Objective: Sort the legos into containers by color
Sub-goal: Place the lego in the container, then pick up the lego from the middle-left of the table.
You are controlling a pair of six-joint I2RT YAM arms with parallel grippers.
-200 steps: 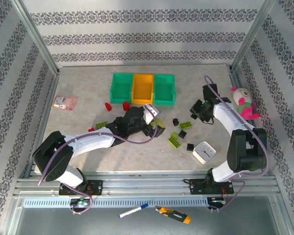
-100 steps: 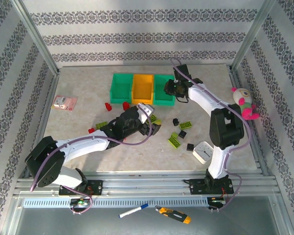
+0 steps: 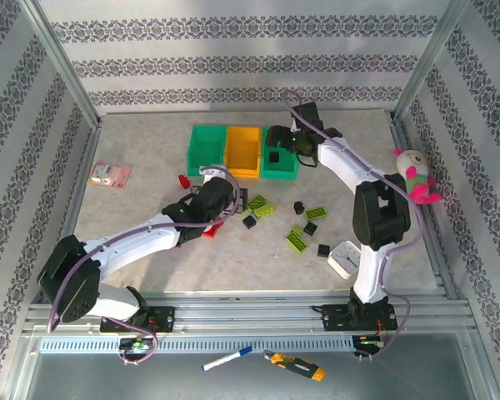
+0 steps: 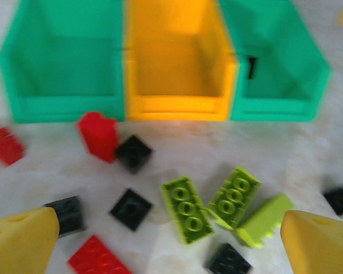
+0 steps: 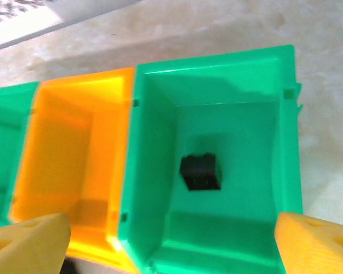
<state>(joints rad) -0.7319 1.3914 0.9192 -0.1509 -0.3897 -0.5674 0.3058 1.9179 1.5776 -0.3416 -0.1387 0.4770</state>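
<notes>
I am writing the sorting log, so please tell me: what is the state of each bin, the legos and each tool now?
Left green bin: empty.
Orange bin: empty.
Right green bin: holds one black lego.
Loose legos: unsorted, outside the bins.
Left tool: open, empty, above the loose legos.
Right tool: open, empty, above the right green bin.

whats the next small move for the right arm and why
Probably lift the right gripper clear of the right green bin and swing it toward the loose black brick. Its jaws stand open and empty, and a black brick already lies on the bin floor, so this drop looks done.
</notes>
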